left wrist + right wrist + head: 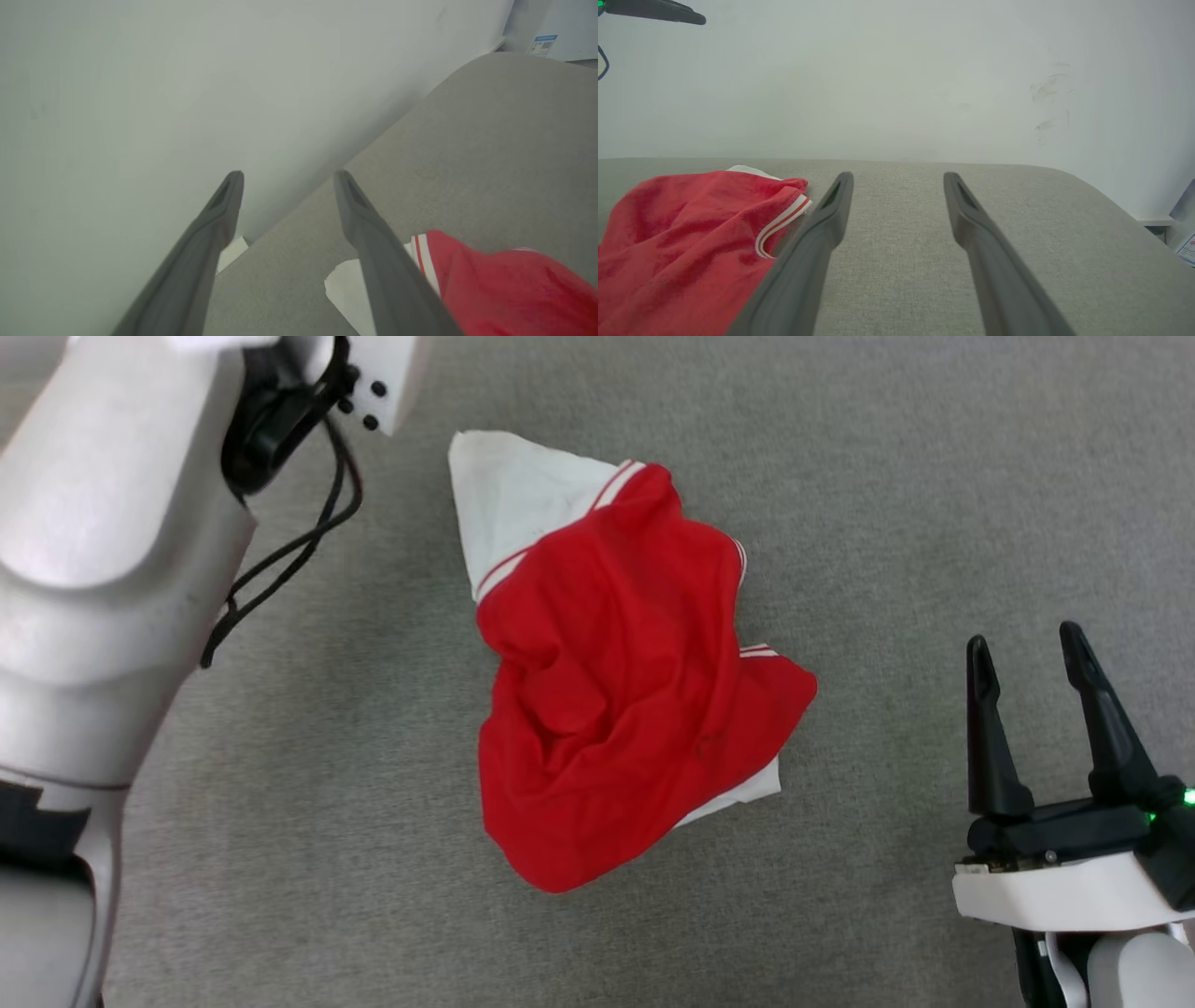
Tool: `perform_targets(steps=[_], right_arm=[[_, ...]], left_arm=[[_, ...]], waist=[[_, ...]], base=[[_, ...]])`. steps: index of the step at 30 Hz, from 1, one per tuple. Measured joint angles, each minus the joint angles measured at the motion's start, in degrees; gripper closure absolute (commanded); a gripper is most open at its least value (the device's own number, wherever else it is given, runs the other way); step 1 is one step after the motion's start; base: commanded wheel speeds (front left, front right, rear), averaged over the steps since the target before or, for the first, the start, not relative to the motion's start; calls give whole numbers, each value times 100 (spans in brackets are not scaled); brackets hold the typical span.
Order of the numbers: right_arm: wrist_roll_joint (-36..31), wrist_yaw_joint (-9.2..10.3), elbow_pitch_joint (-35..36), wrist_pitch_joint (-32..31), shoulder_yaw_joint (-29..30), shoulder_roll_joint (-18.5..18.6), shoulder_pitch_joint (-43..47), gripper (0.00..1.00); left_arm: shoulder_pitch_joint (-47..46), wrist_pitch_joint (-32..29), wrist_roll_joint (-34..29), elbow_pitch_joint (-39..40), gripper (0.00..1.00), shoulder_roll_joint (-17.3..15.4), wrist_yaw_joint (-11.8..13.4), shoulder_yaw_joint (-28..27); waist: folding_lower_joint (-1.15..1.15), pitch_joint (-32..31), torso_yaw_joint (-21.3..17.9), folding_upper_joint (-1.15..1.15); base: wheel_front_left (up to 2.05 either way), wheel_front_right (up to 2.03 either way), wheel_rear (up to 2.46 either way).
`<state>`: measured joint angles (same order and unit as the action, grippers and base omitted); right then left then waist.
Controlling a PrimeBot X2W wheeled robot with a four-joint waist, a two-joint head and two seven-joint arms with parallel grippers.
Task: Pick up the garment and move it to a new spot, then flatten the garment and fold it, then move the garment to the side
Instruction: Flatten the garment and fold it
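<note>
The garment (616, 681) lies crumpled in a heap on the grey surface, red side up, with a white sleeve (518, 499) sticking out at its far left and striped trim along the seams. Its lettering is hidden. My right gripper (1024, 651) stands open at the lower right, well clear of the cloth, nothing between its fingers. In the right wrist view the garment (682, 242) lies left of the open right gripper (896, 179). In the left wrist view my left gripper (287, 177) is open above the surface's far edge, with the garment (504, 289) at the lower right.
A grey fabric-covered surface (887, 504) spreads around the garment. A pale wall (896, 79) rises right behind its far edge. My left arm's white forearm (112, 569) with black cables fills the left side of the head view.
</note>
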<state>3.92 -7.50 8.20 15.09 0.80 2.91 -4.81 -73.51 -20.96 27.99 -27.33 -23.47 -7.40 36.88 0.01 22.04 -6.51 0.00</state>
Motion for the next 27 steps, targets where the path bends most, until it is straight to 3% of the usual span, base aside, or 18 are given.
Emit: perform_targets(steps=[7, 17, 22, 23, 24, 27], right_arm=[[-3, 0, 143, 0, 15, 1, -212, 0], [68, 0, 207, 0, -18, 1, -436, 0], [68, 0, 201, 0, -19, 0, -516, 0], [68, 0, 200, 0, -18, 1, -525, 0], [68, 0, 198, 0, -18, 1, -526, 0], [65, 0, 176, 0, -3, 0, -525, 0]], left_arm=[[-697, -1794, 1241, -146, 0, -400, 0, 1547], [-913, -2897, 2256, -34, 0, -734, 0, 3289], [-1037, -3163, 2380, 163, 0, -867, 7, 3492], [-1036, -3164, 2377, 188, 11, -887, 7, 3497], [-1028, -3155, 2384, 197, 100, -895, 8, 3500], [-976, -2942, 2415, 241, 100, -893, 0, 3570]], waist=[[0, 488, -228, 0], [0, 1075, -460, 0], [-1, 1233, -529, 0], [-1, 1232, -528, 0], [-1, 1224, -527, 0], [-1, 1150, -494, 0]], base=[[0, 0, 0], [0, 0, 0], [0, 0, 0], [0, 0, 0], [0, 0, 0], [0, 0, 0]])
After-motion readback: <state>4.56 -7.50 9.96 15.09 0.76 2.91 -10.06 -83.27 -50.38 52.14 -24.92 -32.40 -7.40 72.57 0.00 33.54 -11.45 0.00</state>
